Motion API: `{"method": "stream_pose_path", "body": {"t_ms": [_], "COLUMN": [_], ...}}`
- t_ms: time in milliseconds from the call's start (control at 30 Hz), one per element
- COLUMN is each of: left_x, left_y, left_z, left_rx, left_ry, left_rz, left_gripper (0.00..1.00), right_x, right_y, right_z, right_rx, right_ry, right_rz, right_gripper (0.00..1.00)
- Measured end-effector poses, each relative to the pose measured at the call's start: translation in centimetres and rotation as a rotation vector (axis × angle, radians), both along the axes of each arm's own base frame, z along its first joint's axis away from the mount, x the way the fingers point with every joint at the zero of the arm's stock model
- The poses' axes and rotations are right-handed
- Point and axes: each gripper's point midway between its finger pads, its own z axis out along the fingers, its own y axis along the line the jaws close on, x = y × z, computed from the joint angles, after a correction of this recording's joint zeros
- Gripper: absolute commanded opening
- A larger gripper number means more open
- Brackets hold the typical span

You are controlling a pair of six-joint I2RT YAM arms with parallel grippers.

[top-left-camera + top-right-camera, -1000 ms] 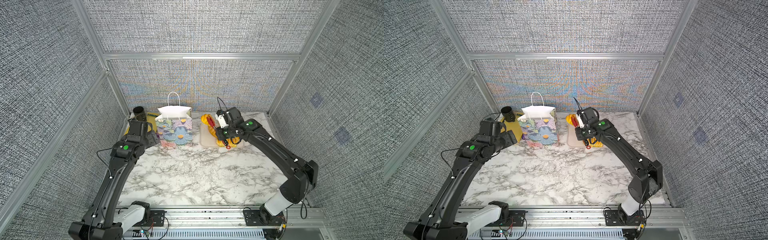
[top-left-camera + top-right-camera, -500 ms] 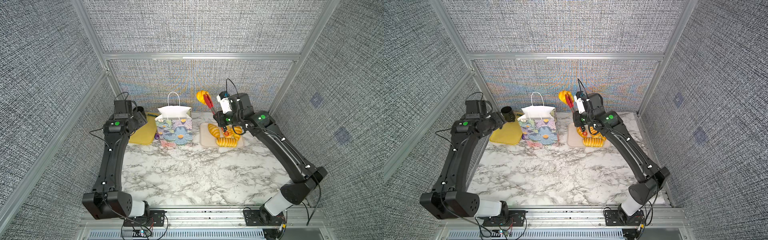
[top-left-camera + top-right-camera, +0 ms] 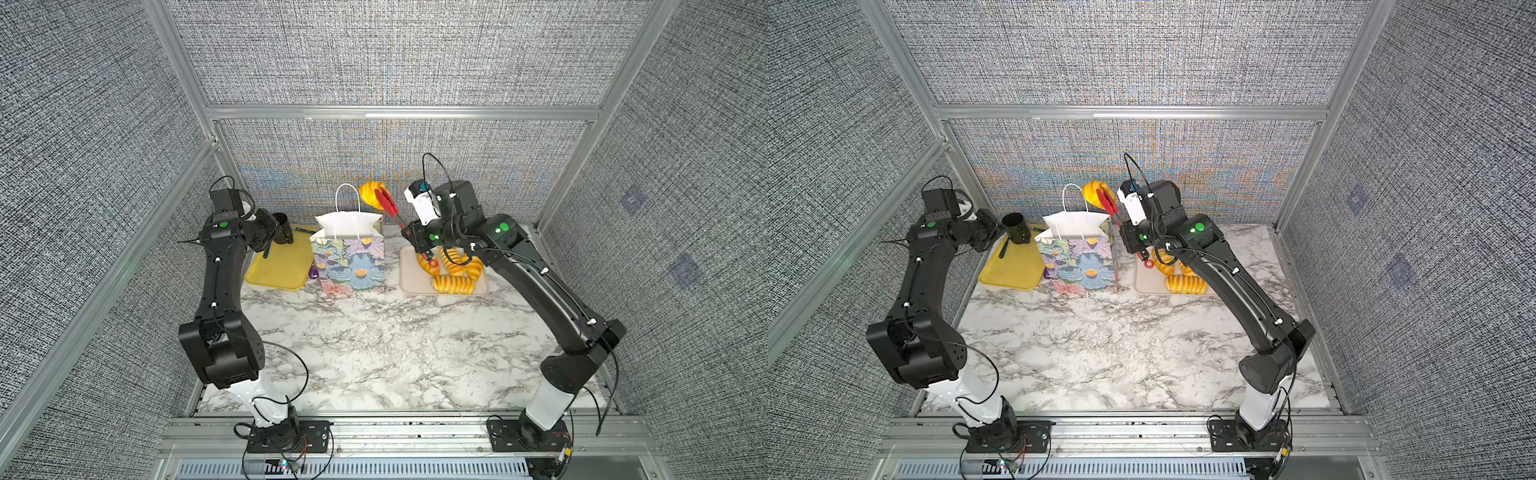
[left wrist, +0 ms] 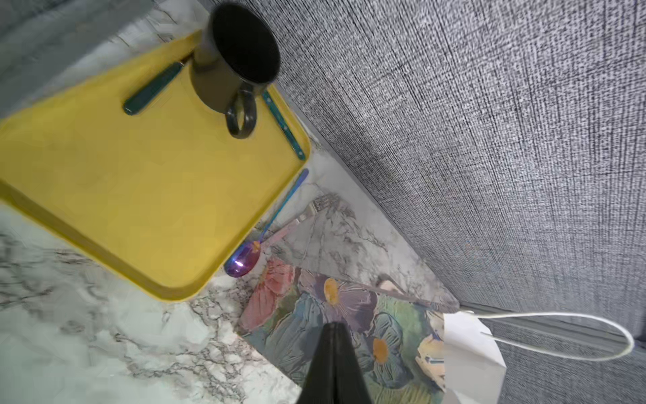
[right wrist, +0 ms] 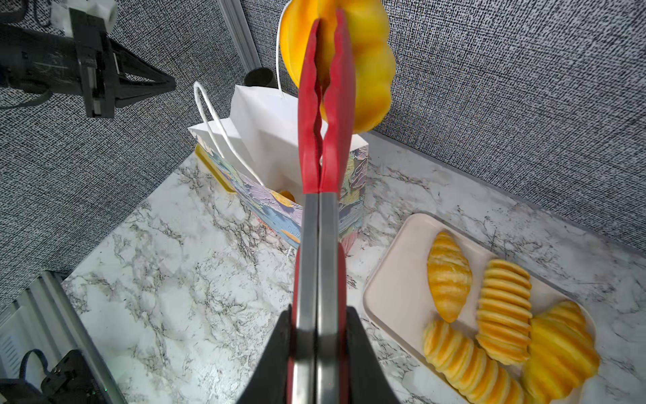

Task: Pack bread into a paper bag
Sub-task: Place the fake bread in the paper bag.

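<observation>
In both top views the right gripper (image 3: 420, 248) clamps the handles of red tongs (image 3: 388, 208). Their tips pinch a piece of bread (image 3: 370, 194) in the air by the back right corner of the open paper bag (image 3: 351, 259), higher than its rim. The bag stands at the worktop's (image 3: 374, 345) back edge, between a yellow tray (image 3: 277, 271) and a beige tray (image 3: 410, 283) with the remaining bread (image 3: 453, 272). The worktop's front half lies free. The left gripper (image 3: 269, 233) hangs by a black cup (image 3: 284, 229) at the yellow tray's back edge.

The left wrist view shows a purple spoon (image 4: 244, 262) on the worktop just beside that tray, and the left fingers (image 4: 334, 363) pressed together.

The right wrist view lets four pieces be counted on the beige tray.
</observation>
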Motion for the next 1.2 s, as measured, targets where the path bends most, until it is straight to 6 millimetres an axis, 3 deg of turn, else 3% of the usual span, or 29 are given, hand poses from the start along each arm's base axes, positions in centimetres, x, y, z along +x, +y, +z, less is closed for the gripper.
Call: {"method": "stream_pose_path", "body": {"t_ms": [200,700,1200], "left_x": [1.1,0.8,0.9], "left_y": [-1.5,-4.9,-6.3], "left_z": [-1.5,-3.5,-4.2], "left_rx": [-0.122,-0.209,-0.22], "left_ry": [0.009,0.03,0.05], "left_rz": [-0.053,-0.148,-0.17], "left_gripper": [0.02,0.02,0.02], "right_x": [-0.8,-1.7,-1.3], "right_y": [1.0,3.3,3.7], "right_z": [-0.6,-4.4,-4.7], "right_rx": [-0.019,-0.076,-0.081], "right_ry": [0.013,0.088,0.091], "right_rz": [0.031,0.086,0.085], "right_gripper": [0.2,0.2,0.31]}}
